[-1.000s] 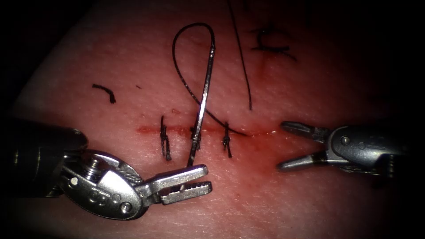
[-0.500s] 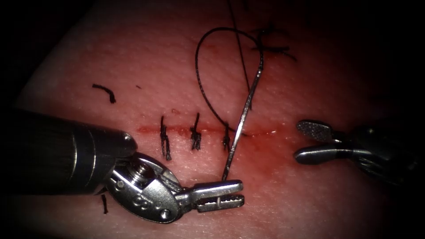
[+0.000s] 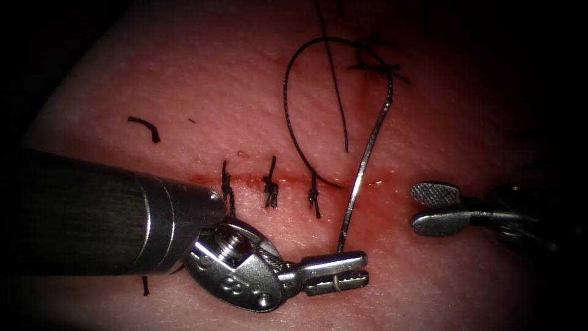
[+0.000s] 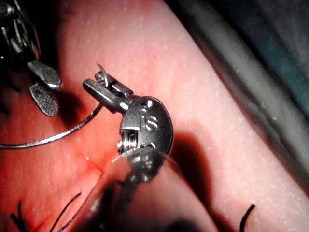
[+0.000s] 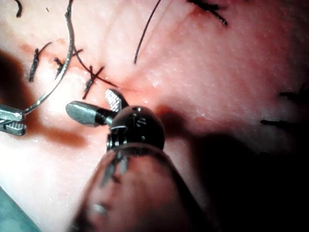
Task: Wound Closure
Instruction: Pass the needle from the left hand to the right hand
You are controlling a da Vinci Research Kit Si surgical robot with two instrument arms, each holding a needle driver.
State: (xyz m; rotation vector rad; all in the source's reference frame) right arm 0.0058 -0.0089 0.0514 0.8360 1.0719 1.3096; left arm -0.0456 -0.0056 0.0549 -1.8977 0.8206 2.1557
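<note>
Endoscope view: left tool (image 3: 343, 274) grips upright needle (image 3: 365, 160) near its tip; right tool (image 3: 436, 208) empty, fingers parted.

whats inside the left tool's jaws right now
The left tool has its jaws shut on the needle near its point end, free of the tissue. The stretch of needle between the jaws is still visible.

Left end effector (image 3: 350, 270) clamped closed, right end effector (image 3: 429, 207) jaws parted

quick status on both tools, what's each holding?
Left tool: shut on the needle near its tip end, needle clear of the tissue.
Right tool: open, holding nothing.
</note>
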